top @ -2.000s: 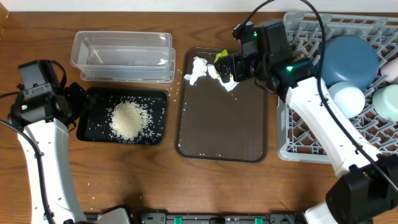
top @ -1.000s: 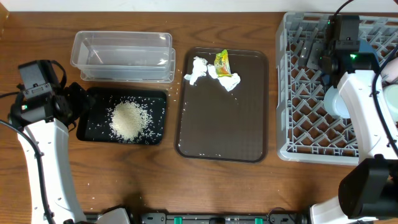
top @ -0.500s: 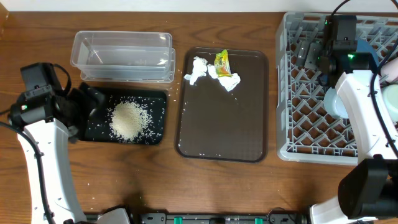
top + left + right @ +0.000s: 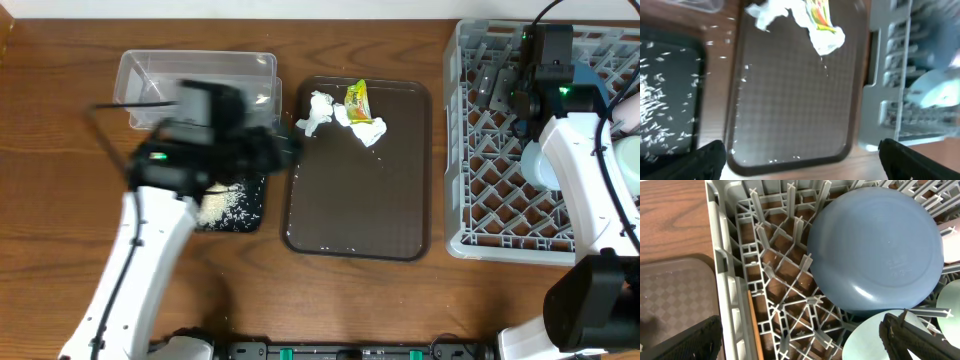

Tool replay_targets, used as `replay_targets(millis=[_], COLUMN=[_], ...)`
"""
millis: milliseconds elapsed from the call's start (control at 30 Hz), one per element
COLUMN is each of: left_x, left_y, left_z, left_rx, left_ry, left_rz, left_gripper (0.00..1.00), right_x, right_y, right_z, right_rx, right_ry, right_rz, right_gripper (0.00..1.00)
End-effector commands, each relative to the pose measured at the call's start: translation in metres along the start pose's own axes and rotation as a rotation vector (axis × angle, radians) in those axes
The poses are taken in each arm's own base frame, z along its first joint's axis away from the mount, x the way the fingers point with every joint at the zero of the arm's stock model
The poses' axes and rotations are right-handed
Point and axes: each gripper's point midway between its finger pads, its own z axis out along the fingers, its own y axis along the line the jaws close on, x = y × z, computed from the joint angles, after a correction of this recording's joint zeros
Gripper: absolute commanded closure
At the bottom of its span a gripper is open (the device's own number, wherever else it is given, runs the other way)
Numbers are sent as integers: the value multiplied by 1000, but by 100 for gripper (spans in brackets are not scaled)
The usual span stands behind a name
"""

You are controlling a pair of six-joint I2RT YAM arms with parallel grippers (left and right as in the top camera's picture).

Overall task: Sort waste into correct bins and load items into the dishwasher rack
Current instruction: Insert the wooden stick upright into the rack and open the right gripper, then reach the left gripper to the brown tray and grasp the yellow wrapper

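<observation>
Crumpled white tissues (image 4: 320, 111) and the yellow-green snack wrapper (image 4: 357, 100) lie at the far end of the brown serving tray (image 4: 360, 200); they also show in the left wrist view (image 4: 826, 40). Rice (image 4: 228, 205) lies in the black tray (image 4: 262, 195), in front of the clear tub (image 4: 150, 65). My left gripper (image 4: 285, 150) (image 4: 800, 165) is open and empty, blurred, over the brown tray's left edge. My right gripper (image 4: 497, 92) (image 4: 800, 345) is open and empty over the grey rack (image 4: 500, 190). The rack holds the dark blue dish (image 4: 875, 245), a light blue bowl (image 4: 540, 165) and a wooden stick (image 4: 754, 325).
A mint-green bowl (image 4: 630, 165) and a pale pink cup (image 4: 630, 110) sit at the rack's right side. Loose rice grains dot the brown tray's near edge (image 4: 790, 159) and the wood by the black tray (image 4: 715, 42).
My left arm has swung fast to the right, from beside the black tray to the brown tray's left edge. My right arm moved from the tissues to the rack earlier and now holds still.
</observation>
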Motion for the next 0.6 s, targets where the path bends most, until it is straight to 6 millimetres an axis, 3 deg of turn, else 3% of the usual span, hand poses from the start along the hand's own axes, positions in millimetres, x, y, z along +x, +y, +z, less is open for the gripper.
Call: replay_targets(millis=[0, 100, 200, 300, 567], left_x=[-15, -24, -31, -41, -66], left_y=[-10, -32, -32, -32, -28], left_z=[12, 25, 33, 55, 156], left_rx=[-134, -162, -228, -280, -269], left_ry=[-68, 13, 114, 219, 203], left_rz=[85, 216, 261, 293, 313], left_gripper=[0, 0, 0, 0, 0], right_x=[-1, -1, -1, -1, -1], right_y=[2, 2, 2, 2, 2], right_z=[-4, -4, -4, -4, -4], right_rx=[2, 1, 1, 1, 1], right_ry=[-9, -9, -9, -9, -9], right_rz=[10, 9, 9, 9, 9], right_gripper=[1, 1, 1, 1, 1])
